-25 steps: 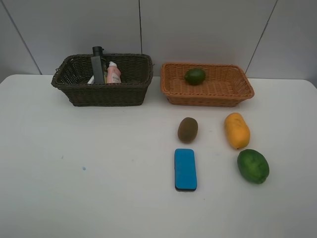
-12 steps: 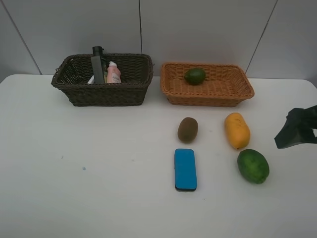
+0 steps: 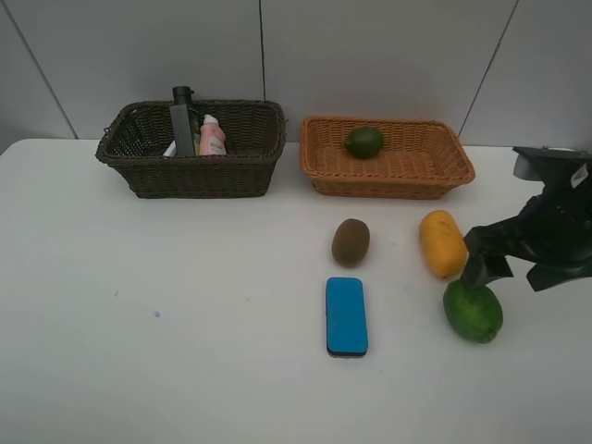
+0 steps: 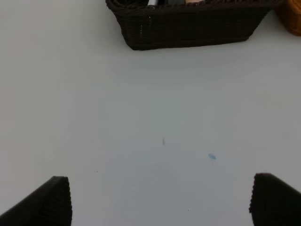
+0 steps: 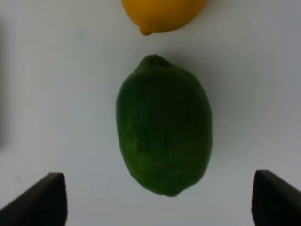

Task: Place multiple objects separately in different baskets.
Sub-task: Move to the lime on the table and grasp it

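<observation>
at the right gripper [image 3: 511, 279]: jaws spread wide, nothing between them yet; reaches in from the right edge of the high view, where a second ago showed no arm at all and half a second ago only a dark tip; hangs now just above the loose green fruit [image 3: 473, 310], one finger to each side in the wrist view, apparently not touching; points to this fruit as the next pick, probably bound for the tan basket [image 3: 388, 185], where a second green fruit [image 3: 364, 141] already lies; just beside the target, the mango [image 3: 442, 243], then the kiwi [image 3: 351, 241] and blue eraser [image 3: 346, 316], all unmoved on the table [image 3: 139, 324]; farther off, the dark basket [image 3: 199, 176] with pump bottle [image 3: 182, 120] and pink bottle [image 3: 213, 137] upright inside; at the left gripper [image 4: 164, 202], also spread wide, empty, high over bare table, idle.
</observation>
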`<state>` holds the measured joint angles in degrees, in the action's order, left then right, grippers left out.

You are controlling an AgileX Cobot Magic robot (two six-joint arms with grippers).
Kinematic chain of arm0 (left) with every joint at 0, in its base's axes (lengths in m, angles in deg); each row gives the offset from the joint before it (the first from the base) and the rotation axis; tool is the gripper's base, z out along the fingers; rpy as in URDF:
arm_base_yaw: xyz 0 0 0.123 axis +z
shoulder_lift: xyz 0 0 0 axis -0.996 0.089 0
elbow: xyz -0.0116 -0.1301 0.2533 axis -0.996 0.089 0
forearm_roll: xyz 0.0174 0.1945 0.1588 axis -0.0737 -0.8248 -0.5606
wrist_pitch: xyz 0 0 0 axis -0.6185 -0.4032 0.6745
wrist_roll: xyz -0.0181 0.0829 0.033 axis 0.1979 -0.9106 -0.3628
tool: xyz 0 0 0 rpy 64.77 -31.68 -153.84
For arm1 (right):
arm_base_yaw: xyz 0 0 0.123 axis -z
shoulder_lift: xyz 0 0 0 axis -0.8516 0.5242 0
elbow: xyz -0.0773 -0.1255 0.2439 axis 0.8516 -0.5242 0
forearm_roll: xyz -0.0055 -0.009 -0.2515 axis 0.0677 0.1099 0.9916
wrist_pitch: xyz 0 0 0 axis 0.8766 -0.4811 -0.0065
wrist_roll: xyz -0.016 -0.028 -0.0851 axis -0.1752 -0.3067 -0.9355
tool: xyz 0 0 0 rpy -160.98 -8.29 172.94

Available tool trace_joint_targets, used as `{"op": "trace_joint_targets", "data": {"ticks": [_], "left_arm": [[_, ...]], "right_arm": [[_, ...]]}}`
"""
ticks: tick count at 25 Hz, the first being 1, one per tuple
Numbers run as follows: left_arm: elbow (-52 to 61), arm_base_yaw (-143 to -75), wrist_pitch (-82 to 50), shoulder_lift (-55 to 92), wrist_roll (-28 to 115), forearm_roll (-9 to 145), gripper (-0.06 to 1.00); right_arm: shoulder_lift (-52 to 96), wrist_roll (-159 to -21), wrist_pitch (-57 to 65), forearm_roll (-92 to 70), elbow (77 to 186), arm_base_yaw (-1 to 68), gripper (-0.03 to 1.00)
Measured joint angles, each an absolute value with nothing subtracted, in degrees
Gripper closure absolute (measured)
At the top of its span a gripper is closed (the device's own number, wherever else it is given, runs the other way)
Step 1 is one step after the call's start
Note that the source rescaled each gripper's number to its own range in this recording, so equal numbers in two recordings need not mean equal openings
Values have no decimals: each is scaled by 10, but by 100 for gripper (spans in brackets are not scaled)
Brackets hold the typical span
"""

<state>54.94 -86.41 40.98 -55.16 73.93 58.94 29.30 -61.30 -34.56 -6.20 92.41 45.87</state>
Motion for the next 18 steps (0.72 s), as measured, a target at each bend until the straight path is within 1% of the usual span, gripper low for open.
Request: {"op": "trace_joint_targets", "data": {"ticks": [4, 11, 18], "left_arm": [[549, -864, 410, -552, 739, 589, 1], [549, -864, 410, -552, 739, 589, 1], [549, -864, 410, -552, 739, 589, 1]], "right_arm": [[345, -613, -305, -75, 924, 442, -3], [429, -611, -266, -75, 924, 442, -3], [483, -611, -222, -75, 908, 442, -3]]}}
